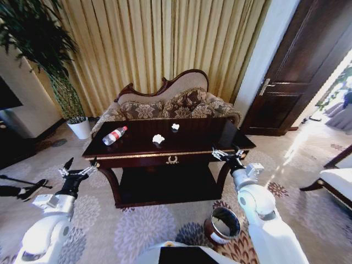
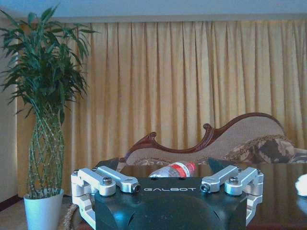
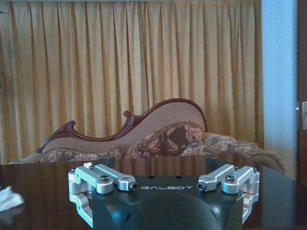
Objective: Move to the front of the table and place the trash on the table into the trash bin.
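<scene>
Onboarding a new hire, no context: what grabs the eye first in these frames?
The dark glossy table at centre, with a clear plastic bottle lying toward its left end and a crumpled white paper wad mid-top. Both open pincers flank its front: left pincer off the left corner, right pincer at the right edge. The round trash bin sits on the carpet beside the right arm.

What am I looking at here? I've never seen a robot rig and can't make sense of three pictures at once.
It is a wheeled robot with two arms. One picture looks down from its head; the other two come from cameras on its wrists. In front stands a dark table with a bottle and two paper wads on it. A bin stands on the carpet by the right arm. The left gripper and right gripper hover before the table's corners, fingers open, holding nothing.
</scene>
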Robot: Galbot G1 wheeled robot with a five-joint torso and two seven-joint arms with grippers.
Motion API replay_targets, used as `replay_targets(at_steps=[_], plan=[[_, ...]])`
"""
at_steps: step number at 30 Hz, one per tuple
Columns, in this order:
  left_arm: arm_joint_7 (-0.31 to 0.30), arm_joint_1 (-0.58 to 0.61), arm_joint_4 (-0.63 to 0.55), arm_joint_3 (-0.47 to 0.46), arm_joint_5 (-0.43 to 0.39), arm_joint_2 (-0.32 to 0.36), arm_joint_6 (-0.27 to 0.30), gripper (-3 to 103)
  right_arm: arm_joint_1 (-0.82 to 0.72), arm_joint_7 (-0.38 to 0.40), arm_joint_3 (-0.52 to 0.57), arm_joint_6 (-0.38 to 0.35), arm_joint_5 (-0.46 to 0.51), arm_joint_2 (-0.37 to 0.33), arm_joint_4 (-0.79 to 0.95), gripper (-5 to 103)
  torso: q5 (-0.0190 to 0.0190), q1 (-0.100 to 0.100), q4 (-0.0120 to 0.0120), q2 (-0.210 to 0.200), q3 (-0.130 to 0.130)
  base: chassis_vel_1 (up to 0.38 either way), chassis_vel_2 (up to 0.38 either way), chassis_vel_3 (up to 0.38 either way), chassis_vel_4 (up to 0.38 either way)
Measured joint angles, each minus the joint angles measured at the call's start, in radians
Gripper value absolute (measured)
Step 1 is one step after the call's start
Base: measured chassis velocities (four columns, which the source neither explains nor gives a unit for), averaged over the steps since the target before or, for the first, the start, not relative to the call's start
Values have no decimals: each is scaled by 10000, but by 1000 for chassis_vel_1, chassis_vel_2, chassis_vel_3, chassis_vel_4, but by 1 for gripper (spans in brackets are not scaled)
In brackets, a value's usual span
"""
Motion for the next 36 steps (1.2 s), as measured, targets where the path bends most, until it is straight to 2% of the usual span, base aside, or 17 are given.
replay_targets(at_steps=[9, 16, 20, 24, 30, 36], plan=[[3, 60, -1, -61, 1, -12, -38, 100, 25, 0, -41, -32, 51, 37, -2, 100, 1, 9, 1, -4, 3, -248, 232, 259, -263], [9, 75, 35, -61, -2, -56, -47, 100, 196, 1, -150, -59, 85, -54, -50, 100, -1, 11, -2, -5, 3, -59, 34, 54, -57], [6, 102, -97, -82, -2, -136, -39, 100, 949, -1, -929, -347, 178, -151, -653, 100, 0, -14, 1, 10, -7, 60, -44, -43, 28], [4, 228, -227, -210, 11, -266, -33, 100, 1984, -1, -1815, -428, 655, -620, -1777, 100, 1, -9, 4, 5, -3, 33, -39, -19, 34], [2, 338, -299, -327, 21, -395, -48, 100, 3514, 0, -2472, -377, 1097, -1052, -3031, 100, 2, 6, -2, -4, 3, 0, 0, 0, 0], [0, 436, -386, -334, 129, -595, -54, 100, 4521, 0, -2974, -395, 1622, -1202, -3717, 100, 0, 1, 2, -1, 0, 0, 0, 0, 0]])
